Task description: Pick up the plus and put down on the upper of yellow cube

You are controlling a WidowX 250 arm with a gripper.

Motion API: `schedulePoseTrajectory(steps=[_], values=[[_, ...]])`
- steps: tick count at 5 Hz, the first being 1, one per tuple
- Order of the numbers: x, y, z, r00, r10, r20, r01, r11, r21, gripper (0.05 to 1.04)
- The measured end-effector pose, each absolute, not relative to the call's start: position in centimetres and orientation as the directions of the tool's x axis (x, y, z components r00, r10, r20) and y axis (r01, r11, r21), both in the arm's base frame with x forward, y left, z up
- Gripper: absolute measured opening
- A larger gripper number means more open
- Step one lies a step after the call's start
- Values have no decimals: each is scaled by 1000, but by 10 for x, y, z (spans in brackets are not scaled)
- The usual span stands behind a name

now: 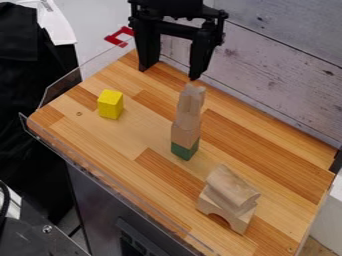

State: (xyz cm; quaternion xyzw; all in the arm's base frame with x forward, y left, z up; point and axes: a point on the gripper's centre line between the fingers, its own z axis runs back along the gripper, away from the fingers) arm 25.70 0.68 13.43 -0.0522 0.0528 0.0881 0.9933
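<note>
Well, the yellow cube sits upright by itself on the left part of the table top, one corner towards the view; its upper face is bare. As for the plus, I cannot tell it for sure among the wooden pieces. Near the middle stands a slim tower, with a green block at its foot, a plain wooden block right on that, and longer pale wood above, uneven at the tip. Further towards the near right, a wooden arch carries a ridged wooden block. The black gripper hangs over the far edge, pointing down, behind the tower and the cube; its two fingers are spread wide with nothing held between them. All the blocks stand on a warm butcher-block table top, made of honey and darker brown strips set at a slant, with a small round mark near the cube. A clear plastic edging runs along the left and near sides. Just past the far left corner is a red bracket-like piece. Behind rises a wall of pale, greyish planks with dark knots; below the near edge is a dark cabinet, and dark cloth with something white by it shows at the upper left.
</note>
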Motion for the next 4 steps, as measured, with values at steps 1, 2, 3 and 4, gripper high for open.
schedulePoseTrajectory(steps=[1,2,3,4], values=[[255,6,126,974,169,-148,-184,979,-93,1001],[253,3,123,973,171,-157,-190,975,-112,1001],[255,2,123,972,181,-147,-199,973,-117,1001],[258,5,122,971,204,-124,-215,973,-87,1001]])
